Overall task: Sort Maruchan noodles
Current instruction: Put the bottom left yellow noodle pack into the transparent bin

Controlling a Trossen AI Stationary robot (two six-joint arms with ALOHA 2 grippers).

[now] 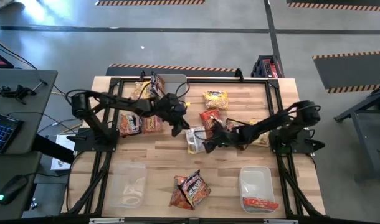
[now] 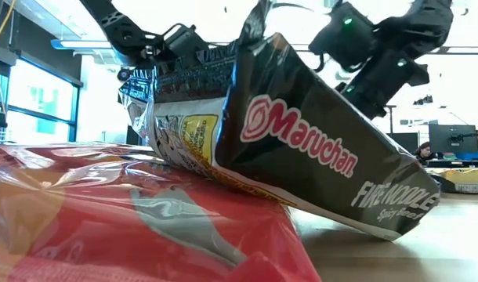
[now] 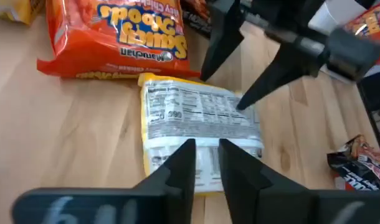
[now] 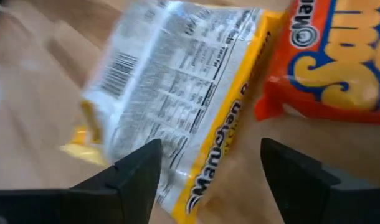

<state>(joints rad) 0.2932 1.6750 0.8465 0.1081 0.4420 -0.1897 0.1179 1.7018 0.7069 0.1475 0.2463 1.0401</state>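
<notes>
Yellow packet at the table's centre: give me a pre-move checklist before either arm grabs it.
1. Yellow packet lying flat on the table, label side down: ok.
2. Right gripper open wide, jaws on either side of the packet's edge: ok.
3. Left gripper clear of the packet: not ok; it hangs right over it, jaws only slightly apart.
4. Orange packet clear of the grab: not ok; it lies right beside the yellow one.
5. Bin with one packet unobstructed: ok.
6. Whether the left fingertips touch the packet: they do not.
</notes>
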